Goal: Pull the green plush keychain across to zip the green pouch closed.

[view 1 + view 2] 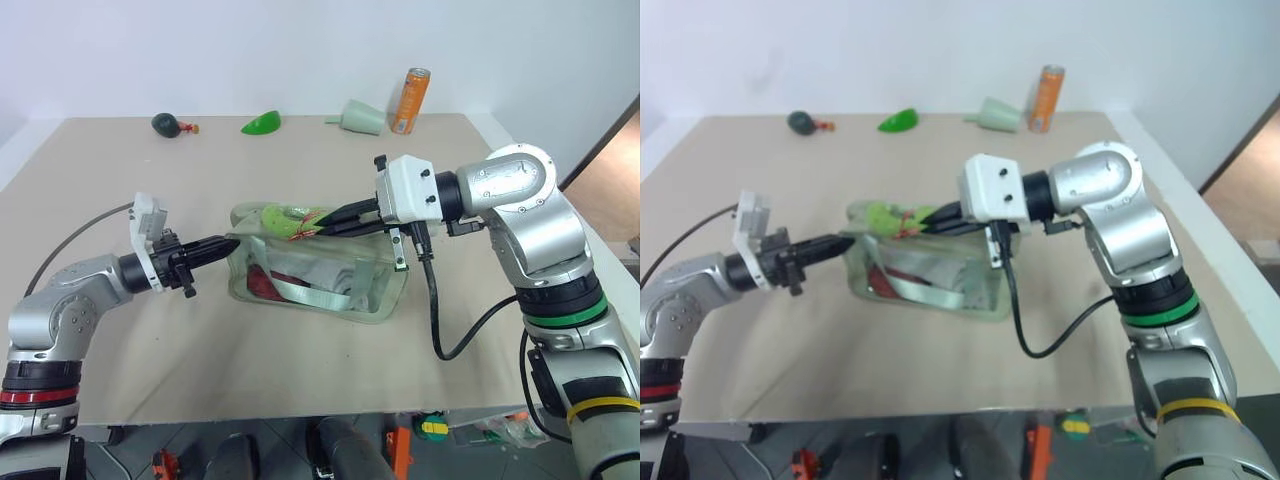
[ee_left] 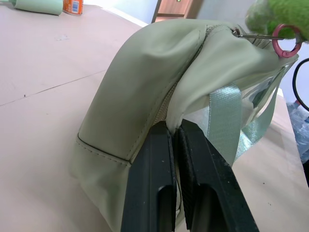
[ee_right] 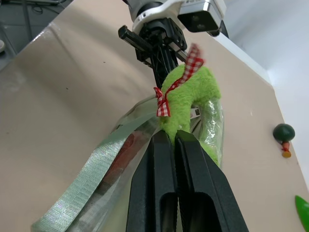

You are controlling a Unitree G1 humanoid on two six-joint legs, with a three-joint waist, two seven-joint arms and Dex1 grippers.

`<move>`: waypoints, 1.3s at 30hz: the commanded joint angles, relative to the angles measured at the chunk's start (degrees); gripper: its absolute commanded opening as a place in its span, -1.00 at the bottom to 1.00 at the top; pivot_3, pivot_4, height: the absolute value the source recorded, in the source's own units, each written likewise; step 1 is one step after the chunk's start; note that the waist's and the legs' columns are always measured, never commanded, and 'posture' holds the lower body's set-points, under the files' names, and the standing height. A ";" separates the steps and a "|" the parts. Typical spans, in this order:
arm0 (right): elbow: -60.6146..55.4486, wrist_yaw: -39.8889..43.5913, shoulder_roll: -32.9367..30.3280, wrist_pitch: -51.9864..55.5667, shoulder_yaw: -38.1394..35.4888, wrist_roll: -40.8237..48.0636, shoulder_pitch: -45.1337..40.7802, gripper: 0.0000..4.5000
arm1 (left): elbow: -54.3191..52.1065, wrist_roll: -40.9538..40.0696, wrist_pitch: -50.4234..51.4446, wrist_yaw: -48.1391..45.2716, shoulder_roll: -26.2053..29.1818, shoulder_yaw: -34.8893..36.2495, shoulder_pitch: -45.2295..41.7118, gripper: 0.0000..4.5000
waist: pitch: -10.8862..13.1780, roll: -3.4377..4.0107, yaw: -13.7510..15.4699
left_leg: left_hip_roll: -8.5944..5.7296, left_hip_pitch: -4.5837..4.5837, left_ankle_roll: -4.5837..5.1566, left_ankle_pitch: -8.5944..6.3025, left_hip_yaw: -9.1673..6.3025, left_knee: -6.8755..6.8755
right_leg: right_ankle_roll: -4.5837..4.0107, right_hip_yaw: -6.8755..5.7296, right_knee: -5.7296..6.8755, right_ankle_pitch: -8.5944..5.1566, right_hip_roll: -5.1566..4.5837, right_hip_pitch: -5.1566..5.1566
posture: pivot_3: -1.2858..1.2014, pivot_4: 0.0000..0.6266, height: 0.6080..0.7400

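From the head views, the green pouch [image 1: 318, 270] lies in the middle of the counter [image 1: 300, 370], its long side running from nine o'clock to three o'clock. The left claw [image 1: 228, 243] is pressed together on the pouch's nine o'clock end and pins it. The right claw [image 1: 325, 225] comes in from three o'clock, pinching the green plush keychain [image 1: 290, 220] on top of the pouch, so I think the pull must go along that long side toward three o'clock, and the right arm is the nearer one. In the left wrist view, one pair of black fingers [image 2: 149, 193] nips the pouch's end fold. In the right wrist view, the other pair nips the fuzzy keychain. I count one pouch, one keychain, two claws.
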 commanded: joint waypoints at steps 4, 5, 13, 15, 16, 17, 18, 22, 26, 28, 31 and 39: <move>0.22 0.04 -0.45 -1.12 -0.57 -1.19 -0.27 -0.99 | -0.38 0.63 0.89 0.98 -0.30 -0.59 -1.01 -1.00 | 0.00 0.00 0.00 | -0.01 -0.04 0.00 0.00 0.00 0.00 | 0.01 0.00 -0.04 -0.01 -0.02 0.00 | 0.03 -0.52 1.00; 0.38 0.25 -0.56 -0.99 -0.53 -1.28 -0.23 -0.99 | -0.46 0.61 0.93 0.98 -0.28 -0.52 -0.94 -1.00 | 0.00 0.00 0.00 | -0.01 -0.04 0.00 0.00 0.00 0.00 | 0.01 0.00 -0.04 -0.01 -0.02 0.00 | 0.03 -0.52 1.00; 2.61 0.21 0.50 -1.31 -0.14 -1.94 0.18 -0.99 | -1.10 0.40 1.01 1.27 -0.22 -0.12 -0.42 -1.00 | 0.00 0.00 0.00 | -0.05 -0.05 0.00 0.00 -0.01 0.00 | 0.01 0.01 -0.05 -0.01 -0.05 0.00 | 0.03 -0.52 1.00; 2.68 0.13 1.07 -1.47 -0.57 -1.34 0.18 -0.72 | -1.16 0.39 1.00 1.37 -0.24 -0.10 -0.39 -1.00 | 0.00 0.00 0.00 | -0.04 -0.05 0.00 0.00 -0.01 0.00 | 0.01 0.01 -0.05 -0.01 -0.03 0.00 | 0.03 -0.52 1.00; 2.74 -0.07 1.34 -1.48 -0.74 -1.21 0.15 -0.57 | -1.19 0.38 1.00 1.40 -0.25 -0.09 -0.38 -1.00 | 0.00 0.00 0.00 | -0.03 -0.05 0.00 0.00 -0.01 0.00 | 0.01 0.00 -0.05 -0.01 -0.02 0.00 | 0.03 -0.52 1.00; 2.94 -0.37 1.70 -1.63 -0.86 -1.20 0.05 -0.45 | -1.20 0.37 1.00 1.41 -0.25 -0.08 -0.36 -1.00 | 0.00 0.00 -0.01 | -0.03 -0.05 0.00 0.00 -0.01 0.00 | 0.01 -0.01 -0.05 -0.01 -0.02 0.00 | 0.03 -0.52 1.00; 3.05 -0.65 1.95 -1.88 -0.96 -1.31 0.04 -0.28 | -1.34 0.32 1.04 1.44 -0.26 -0.05 -0.25 -1.00 | 0.00 0.00 -0.01 | -0.03 -0.05 0.00 0.00 0.00 0.00 | 0.01 -0.01 -0.05 -0.01 -0.02 0.00 | 0.03 -0.52 1.00; 4.29 -0.34 1.43 -2.41 -0.46 -2.58 -0.06 0.34 | -1.51 0.26 1.18 1.52 -0.25 0.01 -0.05 -1.00 | 0.00 0.00 -0.02 | -0.02 -0.04 0.00 0.00 -0.01 0.00 | 0.01 -0.01 -0.05 -0.01 -0.01 0.00 | 0.03 -0.52 1.00; 6.15 -0.38 1.06 -5.01 -0.59 -3.76 -0.57 0.45 | -1.46 0.34 1.30 1.53 -0.34 0.09 -0.23 -1.00 | 0.00 0.00 -0.02 | -0.03 -0.04 0.00 0.00 0.00 0.00 | 0.01 0.00 -0.05 -0.01 -0.02 0.00 | 0.03 -0.52 1.00; 6.67 -0.39 1.23 -5.55 -0.56 -3.81 -0.99 0.45 | -1.40 0.41 1.31 1.53 -0.36 0.06 -0.36 -1.00 | 0.00 0.00 -0.02 | -0.03 -0.04 0.00 0.00 0.00 0.00 | 0.01 0.00 -0.05 -0.01 -0.02 0.00 | 0.03 -0.52 1.00; 7.28 -0.32 1.58 -6.41 -0.37 -4.15 -1.47 0.45 | -1.32 0.46 1.28 1.54 -0.37 0.03 -0.47 -1.00 | 0.00 0.00 -0.02 | -0.03 -0.04 0.00 0.00 0.00 0.00 | 0.01 -0.01 -0.05 -0.01 0.00 0.00 | 0.03 -0.52 1.00; 8.77 -0.24 4.26 -10.07 1.68 -6.49 -2.75 0.45 | -1.34 0.40 1.19 1.81 -0.45 -0.04 -0.43 -1.00 | 0.00 0.00 -0.03 | -0.01 -0.04 0.00 0.00 -0.01 -0.01 | 0.02 -0.01 -0.05 -0.01 0.01 0.00 | 0.03 -0.52 1.00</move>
